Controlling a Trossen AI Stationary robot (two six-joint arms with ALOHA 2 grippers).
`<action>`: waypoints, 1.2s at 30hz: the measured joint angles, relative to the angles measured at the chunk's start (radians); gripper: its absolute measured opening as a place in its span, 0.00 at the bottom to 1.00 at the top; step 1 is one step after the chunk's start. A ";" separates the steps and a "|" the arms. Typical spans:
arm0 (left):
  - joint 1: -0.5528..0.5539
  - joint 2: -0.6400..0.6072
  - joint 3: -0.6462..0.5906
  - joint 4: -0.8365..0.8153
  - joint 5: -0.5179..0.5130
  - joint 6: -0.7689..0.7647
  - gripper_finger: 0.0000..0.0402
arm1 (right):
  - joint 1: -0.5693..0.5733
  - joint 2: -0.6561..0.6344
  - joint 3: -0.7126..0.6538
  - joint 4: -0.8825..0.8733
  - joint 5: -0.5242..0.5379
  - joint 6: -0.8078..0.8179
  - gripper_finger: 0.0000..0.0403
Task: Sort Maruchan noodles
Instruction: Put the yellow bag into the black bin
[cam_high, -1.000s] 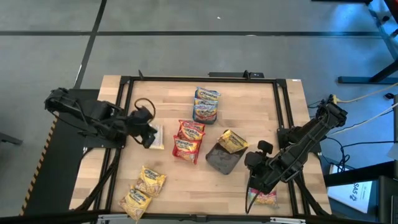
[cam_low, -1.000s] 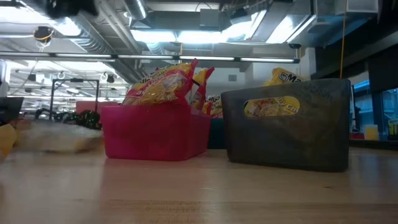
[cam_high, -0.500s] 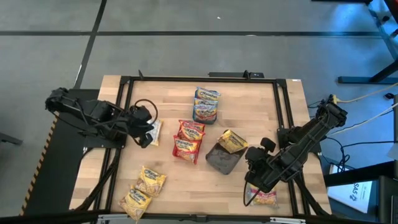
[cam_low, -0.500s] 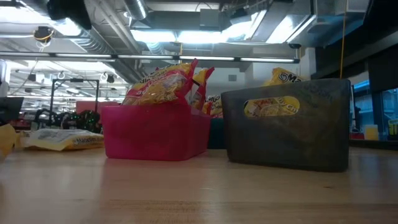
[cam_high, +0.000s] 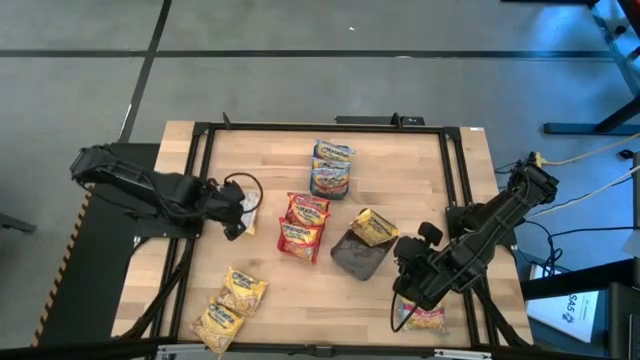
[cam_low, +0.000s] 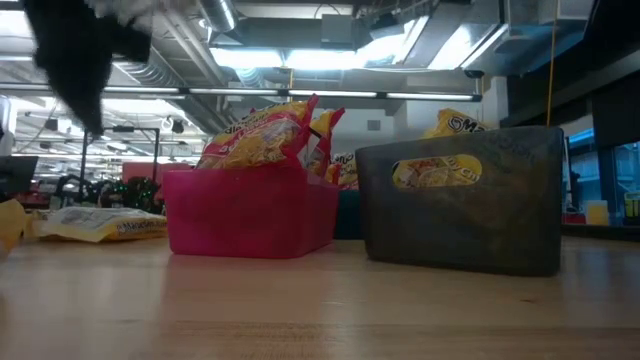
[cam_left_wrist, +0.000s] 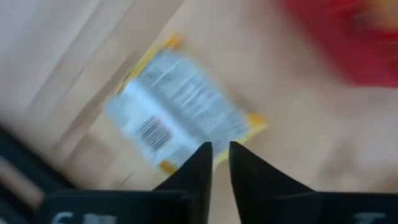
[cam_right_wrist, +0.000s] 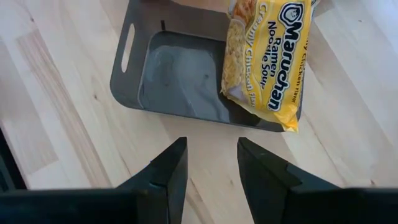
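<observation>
1. While I look down from overhead, the nearest things to me are two crinkly yellow-orange square ramen packets (cam_high: 231, 307) at the front left corner of the pale wooden table (cam_high: 270, 150), and one pink-labelled packet (cam_high: 424, 318) at the front right edge.
2. My right gripper (cam_high: 404, 262) hovers high over bare wood beyond that front-right packet; its fingers (cam_right_wrist: 166, 169) stand moderately apart, holding nothing.
3. Just beyond it sits the dark grey rectangular plastic tray (cam_right_wrist: 134, 68) with a slotted handle, one glossy yellow creamy-chicken packet (cam_right_wrist: 267, 56) leaning over its rim; bare wood lies between tray and gripper.
4. Beside it, the pink plastic tray (cam_low: 250, 222) carries red crinkled packets (cam_high: 302, 226).
5. My left gripper (cam_high: 238, 212) hangs over the table's left side, fingers (cam_left_wrist: 198, 165) parted only a narrow slit and empty, above a yellow-edged packet lying barcode-side up (cam_left_wrist: 177, 109) flat on the wood.
6. Farthest back, blue-and-pink packets (cam_high: 331, 168) are stacked near the black frame rail (cam_high: 320, 126).
</observation>
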 joint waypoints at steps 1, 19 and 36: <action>0.010 0.000 -0.039 0.000 0.004 -0.043 0.14 | 0.000 0.000 0.000 0.001 -0.001 0.000 0.34; 0.097 0.000 -0.280 0.223 0.139 -0.245 0.45 | 0.000 0.000 0.000 0.024 -0.012 0.000 0.34; 0.127 0.000 -0.339 0.292 0.164 -0.301 0.43 | 0.000 0.000 0.000 0.024 -0.082 0.000 0.34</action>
